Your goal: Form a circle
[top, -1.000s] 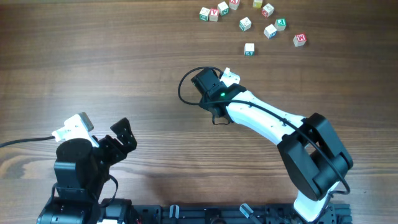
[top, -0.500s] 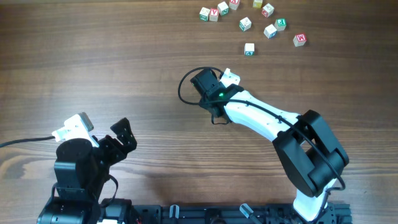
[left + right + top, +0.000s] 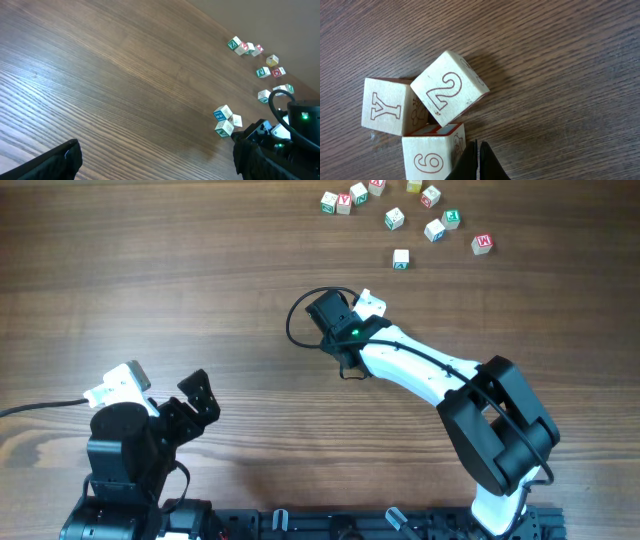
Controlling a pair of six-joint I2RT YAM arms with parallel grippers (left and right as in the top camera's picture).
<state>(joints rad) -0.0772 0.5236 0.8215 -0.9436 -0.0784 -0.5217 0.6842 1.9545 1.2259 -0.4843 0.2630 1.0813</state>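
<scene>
Three small white letter cubes make the circle (image 3: 432, 102), and they lie near the middle of the desk (image 3: 150, 280), under my right arm. In my right wrist view I read a "2" on one cube (image 3: 449, 93), a "Y" on the second (image 3: 387, 106) and a "6" on the third (image 3: 432, 152). All three touch each other in a tight clump (a ring only in a loose sense). The "2" cube is turned cornerwise to the other two.

My right gripper (image 3: 478, 159) is closed, with its two fingers pressed together and nothing between them. The tips stand just beside the "6" cube, on its right side; I cannot tell if they touch it.

My left gripper (image 3: 190, 408) is wide open and holds nothing. It is near the front left corner of the desk, well apart from the circle.

Several loose cubes (image 3: 395, 218) lie scattered along the far edge, right of its middle, apart from the clump.
</scene>
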